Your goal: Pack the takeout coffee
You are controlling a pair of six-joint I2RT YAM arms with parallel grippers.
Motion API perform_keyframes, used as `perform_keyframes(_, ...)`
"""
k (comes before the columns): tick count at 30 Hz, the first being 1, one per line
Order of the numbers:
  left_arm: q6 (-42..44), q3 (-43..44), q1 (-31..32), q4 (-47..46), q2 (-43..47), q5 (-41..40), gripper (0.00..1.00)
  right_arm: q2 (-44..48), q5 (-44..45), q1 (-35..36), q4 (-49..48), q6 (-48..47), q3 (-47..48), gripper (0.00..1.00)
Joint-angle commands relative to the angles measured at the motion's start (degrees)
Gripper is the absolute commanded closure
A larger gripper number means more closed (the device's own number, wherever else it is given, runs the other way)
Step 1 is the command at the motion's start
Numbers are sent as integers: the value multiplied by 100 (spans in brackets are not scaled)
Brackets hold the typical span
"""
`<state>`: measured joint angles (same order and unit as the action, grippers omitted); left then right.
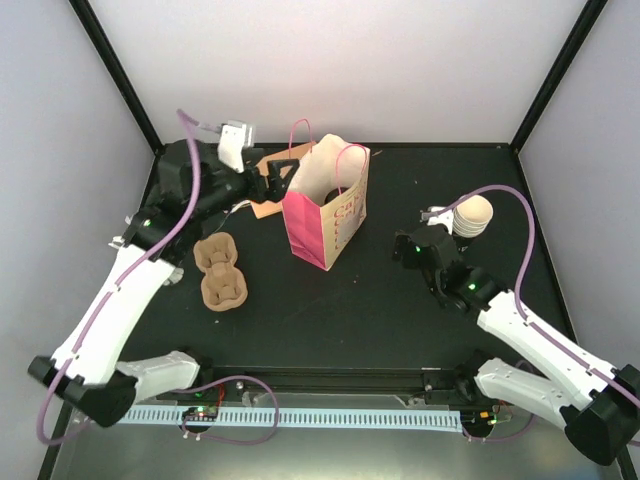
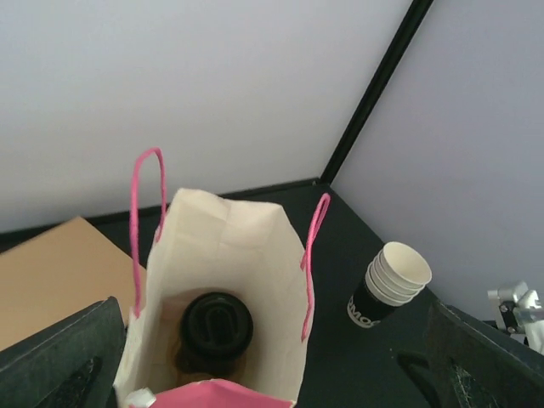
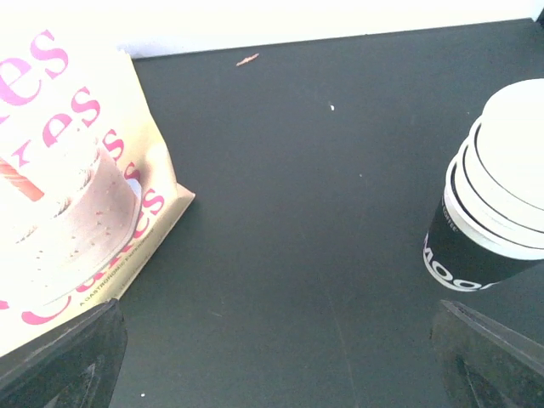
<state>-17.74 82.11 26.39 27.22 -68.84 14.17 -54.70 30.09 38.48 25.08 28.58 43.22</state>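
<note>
Packing looks under way. The takeout coffee [image 2: 217, 327], a paper cup showing only its round black lid, stands on the floor of the pink-and-cream paper bag [image 2: 229, 246], below and just ahead of the left gripper [image 1: 275, 180]. Its 2 fingers are spread wide and hold nothing. The right gripper [image 3: 276, 365] is also spread and empty, with a stack of cream-white, dark-based paper cups [image 3: 497, 195] ahead to its right. Probably more than withdrawing remains.
</note>
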Motion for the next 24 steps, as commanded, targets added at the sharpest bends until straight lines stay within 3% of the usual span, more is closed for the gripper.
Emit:
perform_keyframes(1,334,-224,41,93,796,-468,1,254,264,-31,-227,-182,104,0)
perform_keyframes(10,250,-2267,-51,-258,1977,-2540,1,733,189,-26,-1305,-987,-591,0)
perform_keyframes(15,305,-3948,-56,-1386,2438,-2920,1,1109,152,-25,-2032,-1547,-1201,0)
perform_keyframes(18,566,-4851,-60,-2196,2635,-3021,1,1296,-358,-25,-2377,-2125,-1521,0)
perform_keyframes(24,1069,-5684,-121,-3545,2337,-3517,1,1498,-579,-57,-4263,-2650,-2614,3)
